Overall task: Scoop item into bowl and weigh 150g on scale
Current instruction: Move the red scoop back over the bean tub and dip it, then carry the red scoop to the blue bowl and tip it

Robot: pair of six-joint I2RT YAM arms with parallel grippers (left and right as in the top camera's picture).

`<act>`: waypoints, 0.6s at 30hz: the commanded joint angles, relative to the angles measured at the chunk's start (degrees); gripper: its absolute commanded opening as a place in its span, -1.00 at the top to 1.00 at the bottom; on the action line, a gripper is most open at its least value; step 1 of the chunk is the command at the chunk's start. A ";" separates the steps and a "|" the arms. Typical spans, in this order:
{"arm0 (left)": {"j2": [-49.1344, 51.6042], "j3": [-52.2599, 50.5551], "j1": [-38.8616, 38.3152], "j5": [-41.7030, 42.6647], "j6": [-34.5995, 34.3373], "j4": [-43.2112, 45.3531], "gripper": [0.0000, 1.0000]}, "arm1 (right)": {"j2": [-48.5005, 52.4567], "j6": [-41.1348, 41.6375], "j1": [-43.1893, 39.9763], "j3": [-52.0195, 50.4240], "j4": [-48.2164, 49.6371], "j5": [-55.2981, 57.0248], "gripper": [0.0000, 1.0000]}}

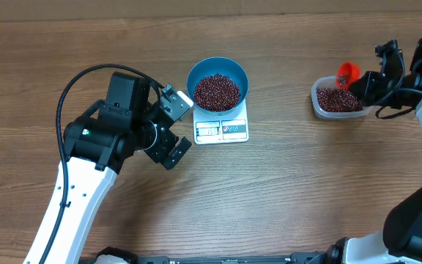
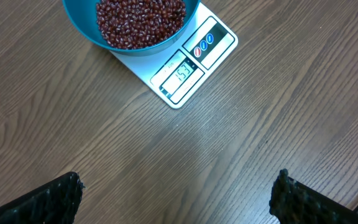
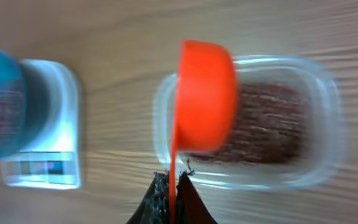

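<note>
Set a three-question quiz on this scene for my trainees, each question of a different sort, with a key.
1. True or false: the blue bowl of beans sits on the scale.
2. The right gripper is shut on: A the orange scoop; B a lid; C nothing.
3. Fill in: the left gripper is ____.
Key: 1 true; 2 A; 3 open.
</note>
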 commanded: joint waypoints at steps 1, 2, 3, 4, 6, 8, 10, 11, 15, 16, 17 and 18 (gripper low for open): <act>0.24 -0.11 0.24 0.42 0.68 0.02 -0.99 | -2.27 -3.32 2.56 1.57 0.96 17.29 0.92; 0.24 -0.11 0.24 0.39 0.68 0.02 -0.99 | -2.27 -3.30 3.78 1.57 1.05 21.64 0.92; 0.24 -0.11 0.24 0.39 0.68 0.02 -0.99 | -2.27 -3.28 4.50 1.57 0.96 24.35 0.92; 0.24 -0.11 0.24 0.42 0.68 0.02 -0.99 | -2.27 -3.28 5.88 1.57 0.52 29.16 0.92; 0.24 -0.11 0.24 0.42 0.68 0.02 -0.99 | -2.27 -3.26 8.02 1.57 0.11 34.32 0.92; 0.24 -0.11 0.24 0.42 0.68 0.02 -0.99 | -2.27 -3.26 9.94 1.57 -0.11 36.81 0.92; 0.24 -0.11 0.24 0.42 0.68 0.02 -0.99 | -2.27 -3.26 11.52 1.57 -0.09 40.17 0.92; 0.24 -0.11 0.24 0.42 0.68 0.02 -0.99 | -2.27 -3.26 12.04 1.57 -0.07 41.83 0.92; 0.24 -0.11 0.24 0.42 0.68 0.02 -0.99 | -2.27 -3.28 14.91 1.57 -0.07 46.49 0.92; 0.24 -0.11 0.24 0.42 0.68 0.02 -0.99 | -2.27 -3.28 15.47 1.57 -0.07 46.47 0.92; 0.24 -0.11 0.24 0.42 0.68 0.02 -0.99 | -2.27 -3.28 16.02 1.57 -0.07 46.60 0.92; 0.24 -0.11 0.24 0.42 0.68 0.02 -0.99 | -2.27 -3.28 16.35 1.57 -0.04 46.62 0.92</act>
